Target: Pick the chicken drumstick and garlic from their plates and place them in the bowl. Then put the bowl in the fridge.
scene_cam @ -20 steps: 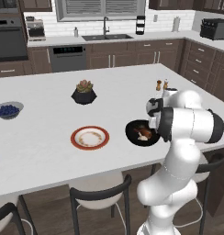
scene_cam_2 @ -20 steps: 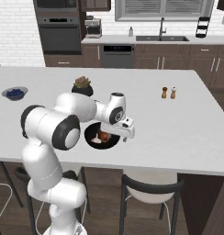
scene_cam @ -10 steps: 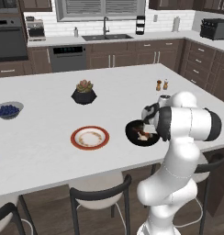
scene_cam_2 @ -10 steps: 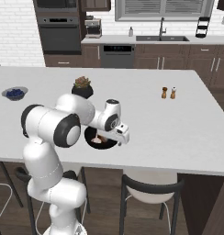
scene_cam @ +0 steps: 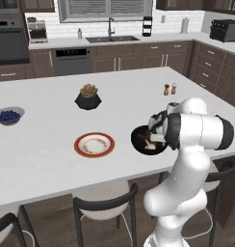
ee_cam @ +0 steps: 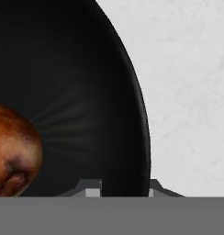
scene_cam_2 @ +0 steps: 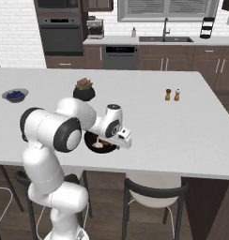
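A black bowl sits near the front edge of a white kitchen island. Inside it lie a chicken drumstick and a pale garlic bulb. The robot's gripper straddles the bowl's rim, one fingertip inside and one outside, narrowly apart. A red-rimmed plate lies just left of the bowl.

Both base cams sit behind the arm, left and right, looking down over the same table. Hand cam's jammed right up against the bowl rim.
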Motion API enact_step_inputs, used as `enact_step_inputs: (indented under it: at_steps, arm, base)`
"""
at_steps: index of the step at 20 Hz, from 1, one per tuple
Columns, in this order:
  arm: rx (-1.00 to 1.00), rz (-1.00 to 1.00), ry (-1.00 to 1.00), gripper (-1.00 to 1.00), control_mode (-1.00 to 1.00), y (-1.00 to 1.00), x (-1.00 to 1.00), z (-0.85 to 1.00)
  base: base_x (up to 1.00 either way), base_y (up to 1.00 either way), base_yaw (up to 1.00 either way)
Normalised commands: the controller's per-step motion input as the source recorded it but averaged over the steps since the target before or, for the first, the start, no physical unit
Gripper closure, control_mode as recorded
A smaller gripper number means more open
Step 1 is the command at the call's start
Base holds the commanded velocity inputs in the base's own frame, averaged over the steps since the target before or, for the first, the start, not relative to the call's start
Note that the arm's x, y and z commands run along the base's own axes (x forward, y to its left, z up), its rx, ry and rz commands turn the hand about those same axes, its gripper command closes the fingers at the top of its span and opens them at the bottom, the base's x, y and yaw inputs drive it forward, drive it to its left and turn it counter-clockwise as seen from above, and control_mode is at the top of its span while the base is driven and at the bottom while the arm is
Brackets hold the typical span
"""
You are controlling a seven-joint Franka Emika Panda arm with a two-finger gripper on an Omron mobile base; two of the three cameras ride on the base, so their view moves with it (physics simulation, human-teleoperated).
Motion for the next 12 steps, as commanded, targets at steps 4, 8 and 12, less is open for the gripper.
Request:
enact_step_inputs:
  at_steps: [4, 8, 12]
  arm:
    - [0.03, -0.03, -0.21, 1.0, -1.0, -0.08, -0.54, 0.85]
    - [0.01, -0.11, -0.22, 1.0, -1.0, -0.05, -0.7, 1.0]
    - [0.12, -0.19, -0.21, 1.0, -1.0, -0.08, -0.83, 1.0]
  base:
    - [0.0, 0.0, 0.0]
    - [0.0, 0.0, 0.0]
    - [0.0, 0.0, 0.0]
